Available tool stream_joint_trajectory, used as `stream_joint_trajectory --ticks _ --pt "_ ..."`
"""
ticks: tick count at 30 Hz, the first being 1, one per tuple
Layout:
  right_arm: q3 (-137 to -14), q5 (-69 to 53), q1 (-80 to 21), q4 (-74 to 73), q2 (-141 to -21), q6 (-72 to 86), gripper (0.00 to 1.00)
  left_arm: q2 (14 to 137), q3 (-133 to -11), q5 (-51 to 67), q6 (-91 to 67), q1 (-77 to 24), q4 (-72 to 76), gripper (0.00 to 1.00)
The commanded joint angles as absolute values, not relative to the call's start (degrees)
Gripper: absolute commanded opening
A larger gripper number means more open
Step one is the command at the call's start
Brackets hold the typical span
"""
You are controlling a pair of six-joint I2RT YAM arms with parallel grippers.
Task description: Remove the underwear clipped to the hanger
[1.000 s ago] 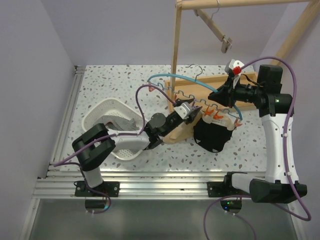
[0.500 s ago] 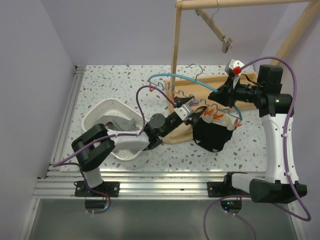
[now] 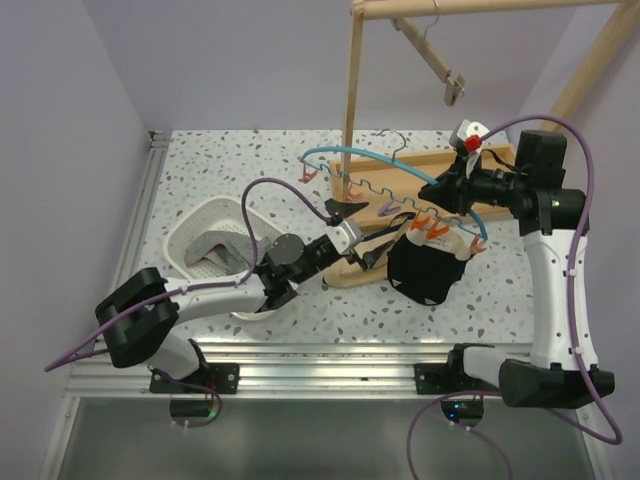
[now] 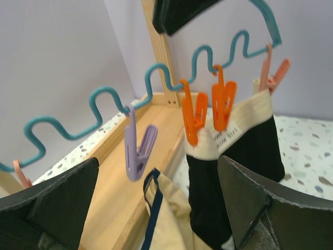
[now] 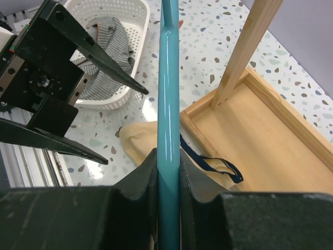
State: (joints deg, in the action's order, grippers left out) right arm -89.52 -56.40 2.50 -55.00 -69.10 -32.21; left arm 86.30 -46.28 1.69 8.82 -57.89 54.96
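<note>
- Left gripper [image 3: 362, 230] is standing wide open over the counter [image 3: 230, 160], grasping nothing, its fingers [image 4: 57, 200] spreading either side of the beige pair [image 4: 169, 208].
- Grey striped pair [image 5: 106, 57] is lying bunched inside the white basket [image 3: 190, 225], on the left side of the counter beside the left arm.
- Beige pair, edged in navy, is lying loose on the counter and over the edge of the wooden base [image 5: 270, 130], below the purple clip [image 4: 139, 148].
- Black pair [image 4: 244, 156] is hanging from the teal wavy hanger [image 5: 167, 78], its pale waistband being pinched by an orange clip and a pink clip.
- Right gripper [image 5: 167, 172] is clenching the smooth bar of the hanger, holding it above the counter.
- Wooden post [image 3: 350, 110] is rising from the base behind the hanger.
</note>
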Motion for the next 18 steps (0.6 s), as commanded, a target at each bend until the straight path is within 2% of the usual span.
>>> stream_joint_trajectory --ticks 1,7,12,18 --pt "-90.9 -56.3 2.3 -54.1 -67.1 -34.4 0.00 83.0 -43.6 5.0 10.5 -58.1 45.8 1.00" --pt "-91.3 -55.0 2.4 -55.9 -67.3 -36.2 0.00 83.8 -42.4 9.0 10.8 -58.1 32.6 1.00" --pt "-91.1 -54.9 2.4 -56.2 -67.7 -36.5 0.00 90.8 -46.1 2.2 9.6 -58.1 25.0 0.97" --pt "-90.9 -55.0 2.6 -56.3 -68.0 -36.7 0.00 101.7 -52.4 -5.4 7.9 -58.1 22.9 0.95"
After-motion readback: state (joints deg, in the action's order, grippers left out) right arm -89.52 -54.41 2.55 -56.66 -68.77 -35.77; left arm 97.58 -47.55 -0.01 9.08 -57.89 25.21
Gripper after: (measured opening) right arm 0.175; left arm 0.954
